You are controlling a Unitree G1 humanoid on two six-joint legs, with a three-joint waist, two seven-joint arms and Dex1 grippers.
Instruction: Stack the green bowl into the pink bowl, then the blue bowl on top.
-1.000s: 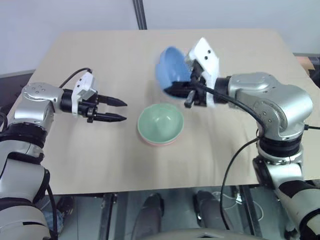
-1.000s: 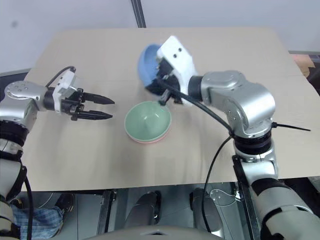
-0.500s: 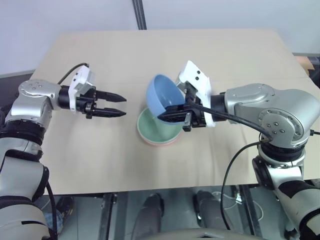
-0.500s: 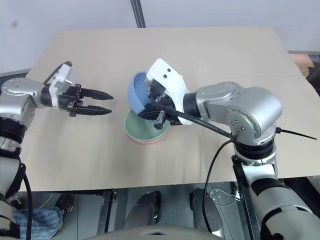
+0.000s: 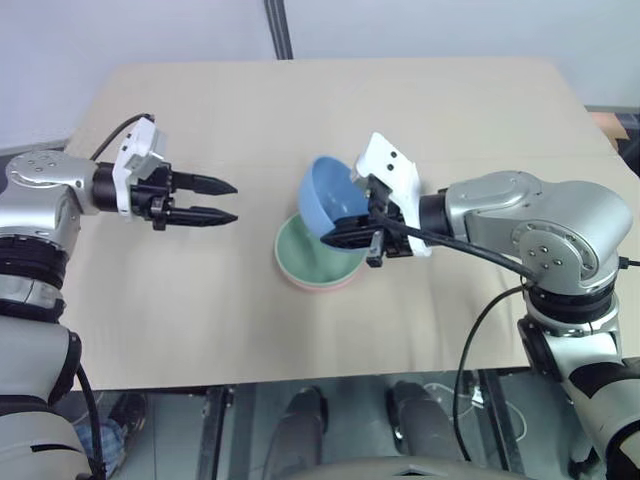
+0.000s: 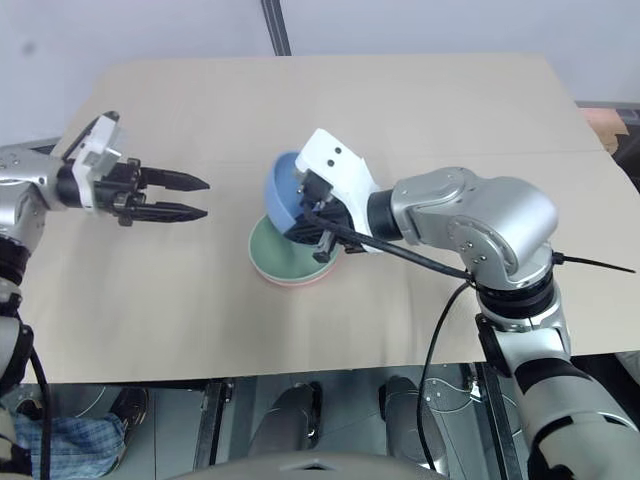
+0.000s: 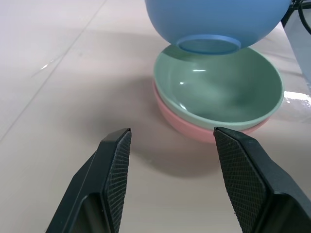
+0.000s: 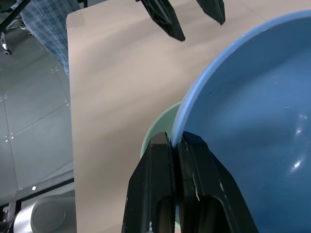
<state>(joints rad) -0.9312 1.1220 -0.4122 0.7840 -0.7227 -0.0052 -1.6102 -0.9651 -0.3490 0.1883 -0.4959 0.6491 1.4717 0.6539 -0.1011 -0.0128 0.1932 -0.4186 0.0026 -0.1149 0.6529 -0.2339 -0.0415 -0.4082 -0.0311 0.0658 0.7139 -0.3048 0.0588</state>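
The 2 black fingers of the right gripper [image 8: 177, 143] pinch the rim of the glossy blue bowl [image 5: 333, 196], tilted just above the smooth green bowl [image 7: 218, 87] nested in the pink bowl [image 7: 194, 127] on the tan table [image 5: 200, 300]. The left gripper [image 5: 226, 200] hangs spread, apart.

Pale beige table [image 5: 200, 300] with a smooth matte top, showing faint glare in the left wrist view. Plain light grey wall [image 5: 120, 30] behind, split by a dark vertical strip [image 5: 279, 28] near the table's far edge. Grey tiled floor [image 8: 34, 126] below, plus blue checked cloth [image 8: 46, 24] past the table's edge.
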